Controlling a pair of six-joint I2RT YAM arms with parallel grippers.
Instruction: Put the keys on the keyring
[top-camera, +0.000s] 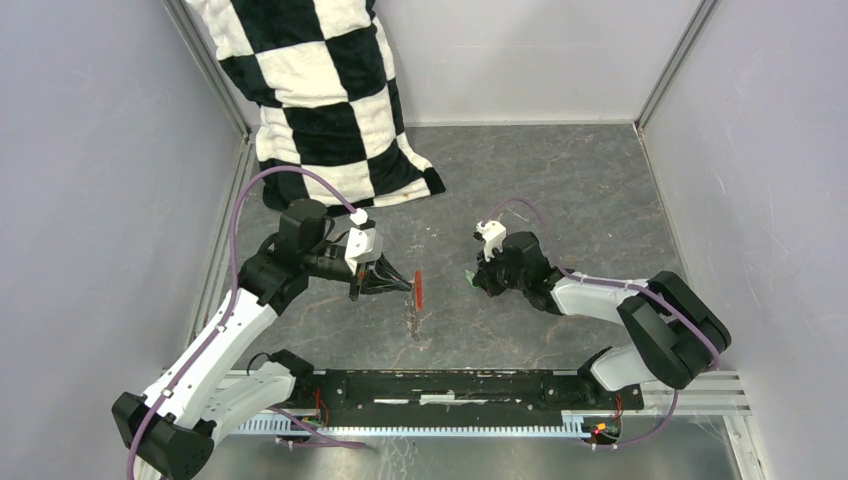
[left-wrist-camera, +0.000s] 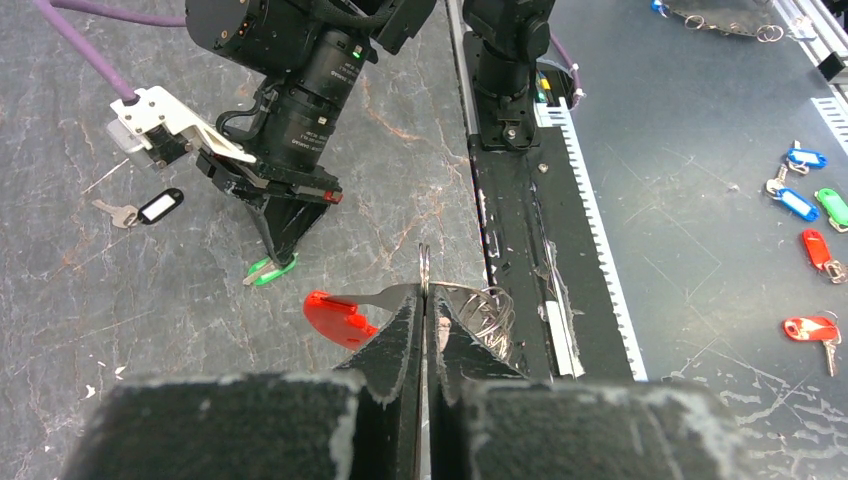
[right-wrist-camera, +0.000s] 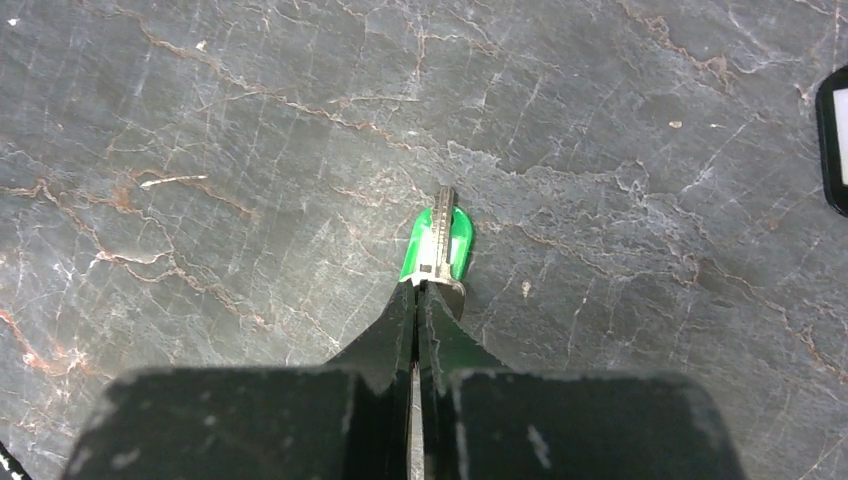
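My left gripper is shut on the thin ring of the keyring and holds it edge-on between its fingertips. The curved red plastic piece sticks out to the left, and coiled wire loops hang to the right. In the top view the red piece and the grey-brown strip hang past the fingers. My right gripper is shut on the green-tagged key, low over the table and a little to the right of the keyring. The black-tagged key lies flat on the table beyond the right gripper.
A black-and-white checkered cloth hangs at the back left. A black rail runs along the near edge. Several spare coloured key tags lie on the lower surface beyond the rail. Grey walls stand on both sides.
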